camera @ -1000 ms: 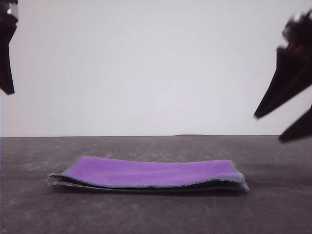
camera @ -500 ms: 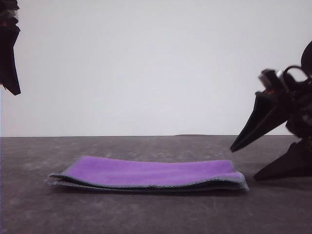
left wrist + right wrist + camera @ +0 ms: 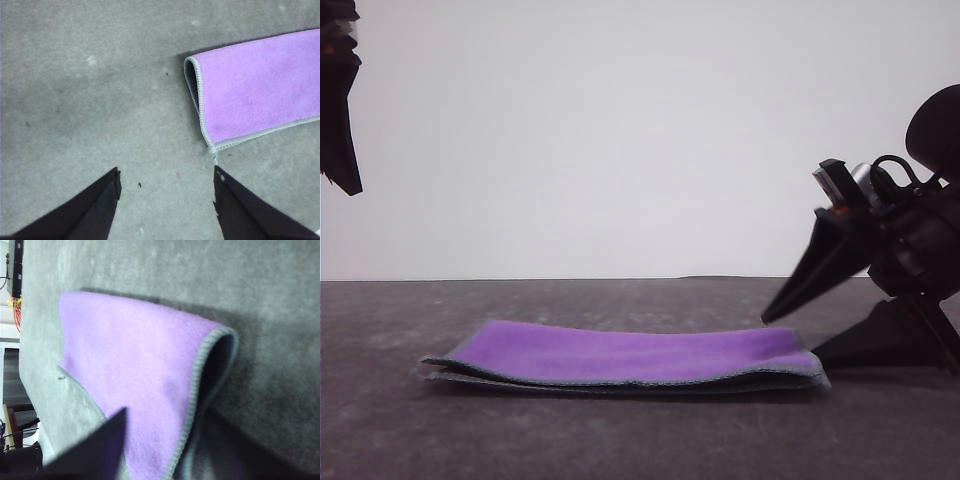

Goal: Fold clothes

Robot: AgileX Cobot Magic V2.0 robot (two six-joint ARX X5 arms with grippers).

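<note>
I see the table (image 3: 380, 440) bearing the cloth (image 3: 630, 358), folded once, purple face up, lying just ahead of the right gripper (image 3: 788, 335). I judge it light, limp and easily bunched; I would pinch both layers at that near end. Right jaws spread, one above and one below the edge. Left gripper (image 3: 166, 182) hangs open, raised, beside the far end.

Desk (image 3: 620, 440): dark grey, mottled, matte surface with pale flecks and scuffs. Plain white wall (image 3: 620, 130) behind, evenly lit, no marks. Beyond the desk edge in the right wrist view: dark furniture legs (image 3: 20, 415), orange cables (image 3: 15, 307).
</note>
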